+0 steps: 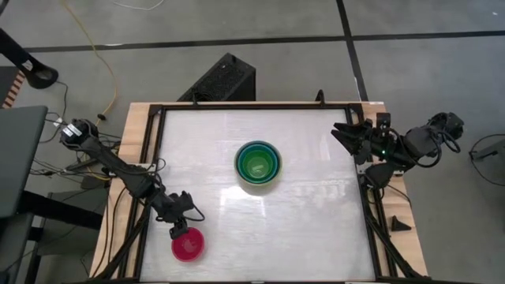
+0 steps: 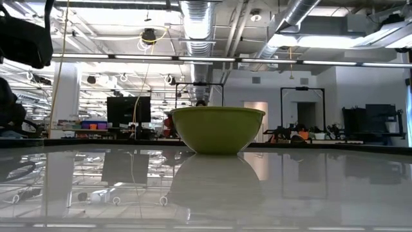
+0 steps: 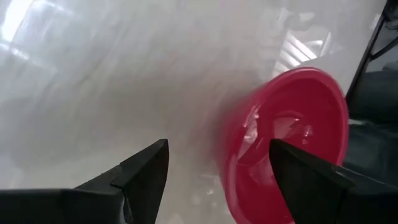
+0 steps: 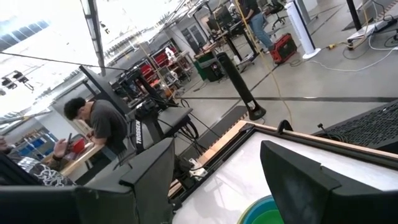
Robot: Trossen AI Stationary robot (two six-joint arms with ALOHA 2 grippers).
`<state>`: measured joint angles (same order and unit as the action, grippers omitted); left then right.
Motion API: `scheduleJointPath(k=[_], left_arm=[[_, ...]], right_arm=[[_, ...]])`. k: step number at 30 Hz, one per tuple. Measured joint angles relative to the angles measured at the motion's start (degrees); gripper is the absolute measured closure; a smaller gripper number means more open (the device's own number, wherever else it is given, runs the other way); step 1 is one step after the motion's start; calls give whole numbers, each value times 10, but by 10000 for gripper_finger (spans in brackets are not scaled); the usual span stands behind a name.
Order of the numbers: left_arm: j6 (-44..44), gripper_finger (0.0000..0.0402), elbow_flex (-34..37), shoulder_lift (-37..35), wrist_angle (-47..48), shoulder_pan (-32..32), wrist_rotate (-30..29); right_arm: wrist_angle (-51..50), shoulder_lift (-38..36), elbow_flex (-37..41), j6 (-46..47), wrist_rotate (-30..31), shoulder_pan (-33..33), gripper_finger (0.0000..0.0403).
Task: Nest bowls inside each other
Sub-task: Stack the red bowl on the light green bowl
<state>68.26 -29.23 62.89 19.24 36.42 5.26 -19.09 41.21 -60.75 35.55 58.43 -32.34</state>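
A small magenta bowl [image 1: 188, 245] stands upright on its base near the table's near left corner. My left gripper [image 1: 178, 229] hangs open over the bowl's far rim, slanting down. In the left wrist view [image 3: 221, 155] one finger stands over the magenta bowl's [image 3: 292, 130] inside and the other outside its wall. A stack of nested bowls [image 1: 258, 165] sits at the table's middle, lime green innermost. From the side, the stack's outer bowl [image 2: 217, 129] looks olive-green. My right gripper [image 1: 344, 134] waits open, held high at the far right edge.
A dark frame [image 1: 237, 105] runs around the white table. A black box [image 1: 223, 79] stands beyond the far edge, and cables hang at the left. A small black stand [image 1: 401, 223] sits off the right edge. A person [image 4: 99, 127] sits in the room beyond.
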Motion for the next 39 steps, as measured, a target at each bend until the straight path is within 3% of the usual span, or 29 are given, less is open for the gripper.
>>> scheduleJointPath(k=[6, 12, 16, 20, 22, 25, 34, 39], left_arm=[[-1, 136, 6, 16, -10, 0, 3], [-19, 150, 7, 92, -91, 0, 52], [-25, 224, 7, 152, -178, -1, 76], [-46, 361, 8, 187, -236, -20, 77], [-49, 385, 7, 188, -252, -40, 63], [-65, 388, 7, 185, -282, -79, 41], [-129, 398, -7, 160, -531, -257, -21], [-181, 399, -63, 164, -486, -364, -28]], right_arm=[[4, 0, 0, 0, 0, 0, 129], [9, 0, 0, 0, 0, 0, 129], [12, 0, 0, 0, 0, 0, 129], [15, 0, 0, 0, 0, 0, 129], [17, 0, 0, 0, 0, 0, 129], [17, 0, 0, 0, 0, 0, 129], [16, 0, 0, 0, 0, 0, 129], [16, 0, 0, 2, 0, 0, 129]])
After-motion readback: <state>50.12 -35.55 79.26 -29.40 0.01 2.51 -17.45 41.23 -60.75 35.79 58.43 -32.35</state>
